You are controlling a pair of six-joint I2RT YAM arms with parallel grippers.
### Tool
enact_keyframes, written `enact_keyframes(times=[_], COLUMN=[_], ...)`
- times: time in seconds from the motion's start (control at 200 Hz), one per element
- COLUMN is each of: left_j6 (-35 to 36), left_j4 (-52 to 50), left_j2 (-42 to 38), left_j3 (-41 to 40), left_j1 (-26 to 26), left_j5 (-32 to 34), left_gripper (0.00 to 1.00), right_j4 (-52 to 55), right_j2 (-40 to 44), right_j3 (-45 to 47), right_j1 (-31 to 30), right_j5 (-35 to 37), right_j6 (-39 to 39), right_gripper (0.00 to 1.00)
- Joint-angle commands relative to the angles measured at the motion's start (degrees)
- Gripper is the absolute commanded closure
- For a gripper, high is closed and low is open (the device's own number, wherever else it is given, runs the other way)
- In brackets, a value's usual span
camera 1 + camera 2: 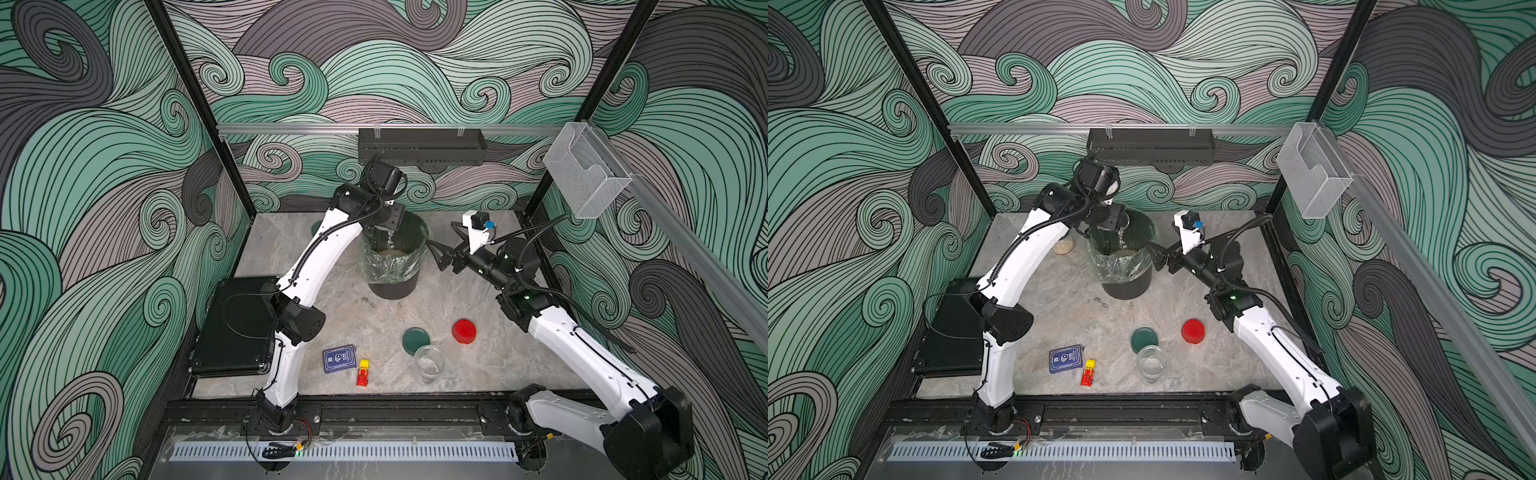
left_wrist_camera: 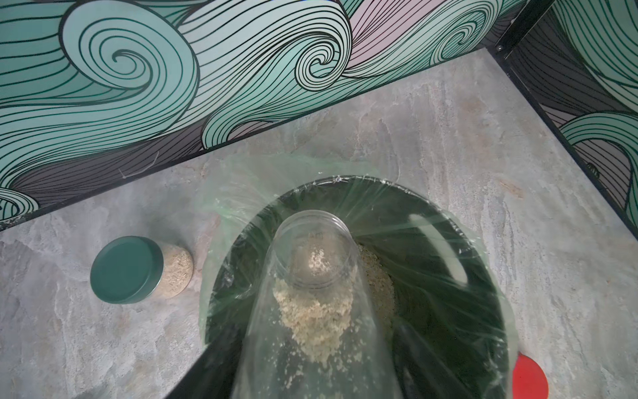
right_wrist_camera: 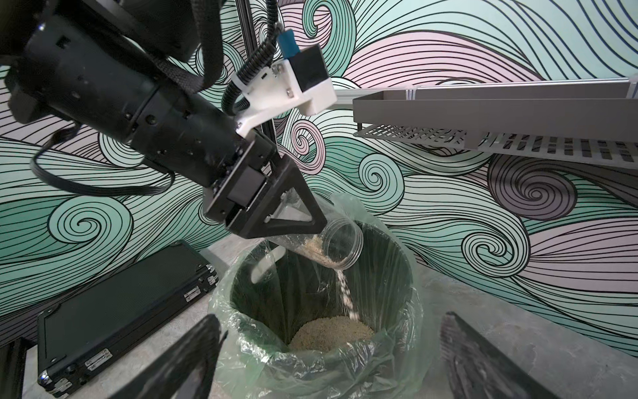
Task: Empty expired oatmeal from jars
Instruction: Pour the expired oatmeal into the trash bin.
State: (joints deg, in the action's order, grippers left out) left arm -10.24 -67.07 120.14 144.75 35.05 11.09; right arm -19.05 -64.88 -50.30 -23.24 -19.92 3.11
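Observation:
My left gripper (image 3: 293, 221) is shut on a clear lidless jar (image 3: 331, 245), tilted mouth-down over the black bin (image 1: 395, 286). Oatmeal (image 2: 314, 311) lies against the jar's lower wall, and a thin stream (image 3: 345, 293) falls onto the tan heap (image 3: 331, 342) in the bin. My right gripper (image 1: 435, 254) hangs open just right of the bin's rim, its fingers (image 3: 193, 349) spread with nothing between them. A second jar (image 2: 138, 269), full of oatmeal under a dark green lid, stands left of the bin. A third jar (image 1: 429, 363), clear and empty, stands near the front.
A loose green lid (image 1: 416, 340) and a red lid (image 1: 464, 331) lie by the empty jar. A blue card box (image 1: 340, 359) and a small red-yellow toy (image 1: 363, 372) sit at the front. A black case (image 1: 237, 328) fills the left edge. A clear liner (image 3: 310, 366) drapes over the bin rim.

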Motion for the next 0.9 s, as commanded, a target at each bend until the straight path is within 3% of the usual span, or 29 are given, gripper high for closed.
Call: enact_keyframes(times=[0.0, 0.21, 0.345, 0.485, 0.69, 0.77, 0.896], left_j6=[0.3, -0.2, -0.7, -0.6, 1.4, 2.1, 3.5], left_j4=[1.6, 3.1, -1.0, -5.3, -4.9, -4.7, -3.6], left_j2=[0.2, 0.8, 2.8, 3.4, 0.0, -1.4, -3.9], left_j3=[2.1, 2.9, 5.3, 8.3, 7.9, 7.0, 4.0], left_j1=[-0.2, -0.2, -0.1, -0.2, -0.2, -0.2, -0.4], left_j5=[-0.2, -0.9, -2.3, -3.0, -6.2, -7.3, -7.9], left_gripper=[1.00, 1.00, 1.00, 1.00, 1.00, 1.00, 1.00], right_j4=[-0.9, -0.9, -0.4, 0.3, 1.3, 2.4, 3.4], right_j2=[0.1, -0.1, 0.4, 0.3, -4.8, -8.3, -12.8], right_j3=[-0.2, 0.0, 0.2, -0.2, -2.8, -6.3, -11.9], right_j1=[-0.2, -0.2, -0.2, -0.2, -0.1, 0.1, 0.3], right_j5=[0.6, 1.1, 0.4, -1.5, -8.4, -7.9, -9.5], right_j6=[-0.6, 1.4, -0.8, -12.5, -40.1, -43.9, -42.9], right_gripper=[0.02, 0.03, 0.03, 0.04, 0.01, 0.01, 0.01])
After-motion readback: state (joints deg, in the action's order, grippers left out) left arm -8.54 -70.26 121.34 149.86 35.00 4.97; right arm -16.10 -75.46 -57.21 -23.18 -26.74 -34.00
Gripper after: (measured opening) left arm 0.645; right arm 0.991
